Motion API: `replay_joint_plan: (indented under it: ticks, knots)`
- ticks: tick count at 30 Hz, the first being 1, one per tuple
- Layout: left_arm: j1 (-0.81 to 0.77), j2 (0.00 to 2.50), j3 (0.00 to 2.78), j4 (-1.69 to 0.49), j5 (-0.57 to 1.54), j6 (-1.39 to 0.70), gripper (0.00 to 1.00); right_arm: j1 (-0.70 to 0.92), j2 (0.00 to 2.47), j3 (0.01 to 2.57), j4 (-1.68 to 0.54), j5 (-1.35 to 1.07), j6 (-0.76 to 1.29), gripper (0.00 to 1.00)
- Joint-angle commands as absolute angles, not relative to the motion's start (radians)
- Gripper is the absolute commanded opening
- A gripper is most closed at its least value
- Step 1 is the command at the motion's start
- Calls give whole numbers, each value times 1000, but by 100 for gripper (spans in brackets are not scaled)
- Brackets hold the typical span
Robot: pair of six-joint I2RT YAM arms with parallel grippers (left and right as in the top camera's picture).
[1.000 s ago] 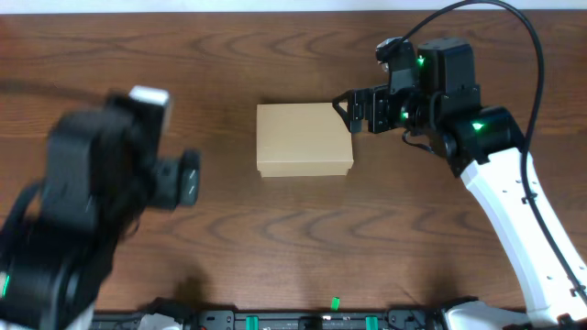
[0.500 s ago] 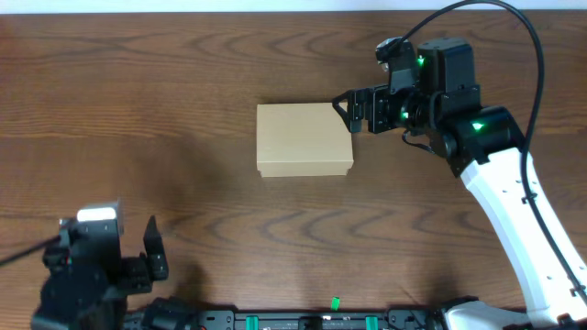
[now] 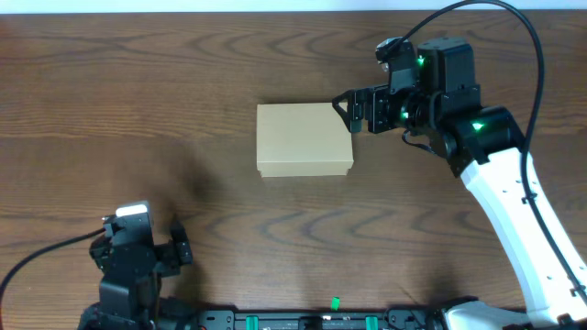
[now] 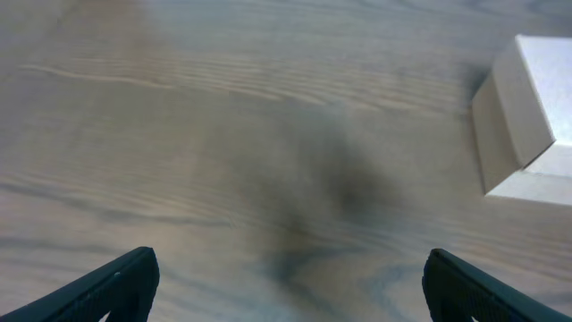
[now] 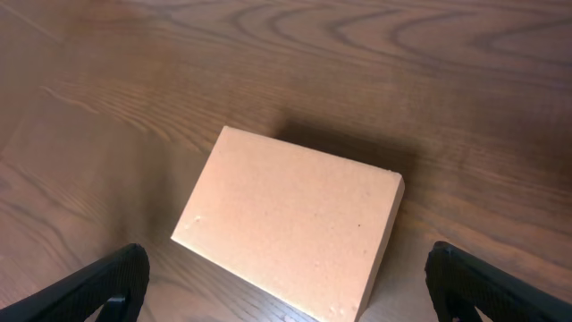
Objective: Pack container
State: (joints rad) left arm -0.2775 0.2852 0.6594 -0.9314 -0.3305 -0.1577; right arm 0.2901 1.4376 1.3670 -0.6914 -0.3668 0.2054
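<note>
Overhead: smooth rectangular tan cardboard container [image 3: 304,139], closed.

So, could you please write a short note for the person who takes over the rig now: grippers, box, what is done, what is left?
Left gripper: open, empty, near the front edge of the table, apart from the container.
Right gripper: open, empty, beside the container's far right corner; contact unclear.
Container: mid-table, lid shut.
Done: lid is shut.
Left: contents hidden, so confirm the packing.
</note>
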Motion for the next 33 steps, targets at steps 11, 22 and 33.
replay_joint_plan:
  ticks: [11, 22, 33]
  knots:
    - [-56, 2, 393, -831, -33, -62, 95, 282, 1433, 1380, -693, -370, 216, 99]
    - [-51, 4, 237, -648, -17, -64, 95, 282, 1433, 1380, -693, -370, 216, 99]
    - [-54, 3, 134, -472, 21, -67, 95, 282, 1433, 1380, -693, -370, 216, 99]
